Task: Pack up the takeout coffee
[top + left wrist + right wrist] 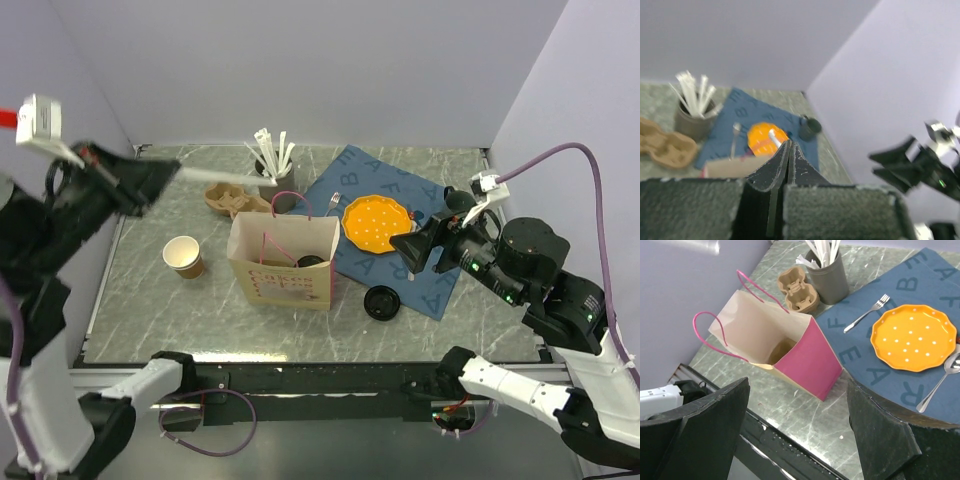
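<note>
A paper bag [285, 262] with pink sides and handles stands open in the middle of the table. Inside it a dark round lid [310, 261] shows; it seems to be the takeout coffee, and its cup is mostly hidden. The right wrist view shows only a brown shape [782, 349] down in the bag [805, 357]. My left gripper [175, 172] is raised at the far left, shut on a thin white straw [225, 176] whose end pokes past the tips [774, 137]. My right gripper [412, 252] hangs open and empty to the right of the bag, over the mat.
A lidless paper cup [183, 256] stands left of the bag. A flat black lid [381, 301] lies at its right. Behind are a brown cup carrier [230, 200] and a grey holder of straws [277, 182]. A blue placemat [345, 180] carries an orange plate [375, 222] and cutlery.
</note>
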